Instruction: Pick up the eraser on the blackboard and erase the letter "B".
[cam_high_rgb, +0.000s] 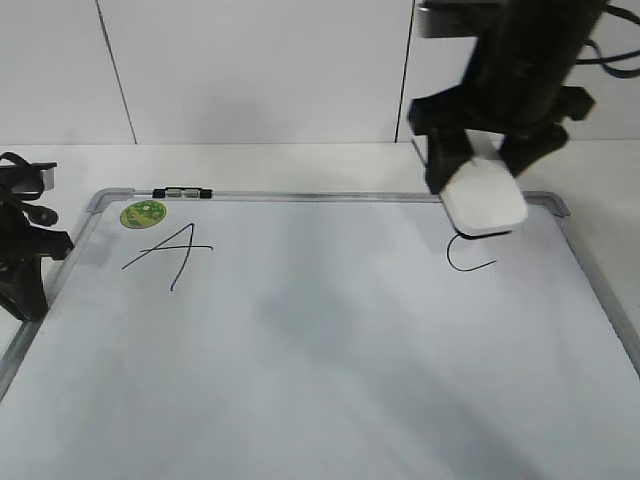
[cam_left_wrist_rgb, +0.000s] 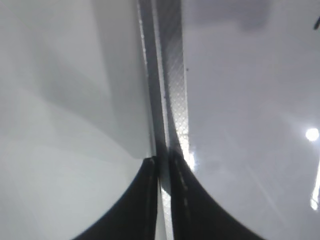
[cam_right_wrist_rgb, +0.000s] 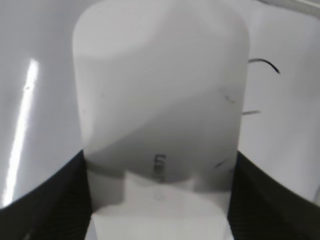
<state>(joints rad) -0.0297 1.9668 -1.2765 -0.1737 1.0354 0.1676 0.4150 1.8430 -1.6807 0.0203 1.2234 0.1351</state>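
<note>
My right gripper (cam_high_rgb: 487, 160) clamps the white eraser (cam_high_rgb: 485, 200) between both fingers at the far right corner of the blackboard (cam_high_rgb: 320, 400), directly above the letter "C" (cam_high_rgb: 468, 255). The slanted "A" (cam_high_rgb: 170, 250) sits near the green sticker (cam_high_rgb: 144, 213) at far left. Between the two letters I see only bare board. My left gripper (cam_left_wrist_rgb: 162, 165), fingers nearly together on nothing, rests over the board's left frame (cam_left_wrist_rgb: 172, 100).
</note>
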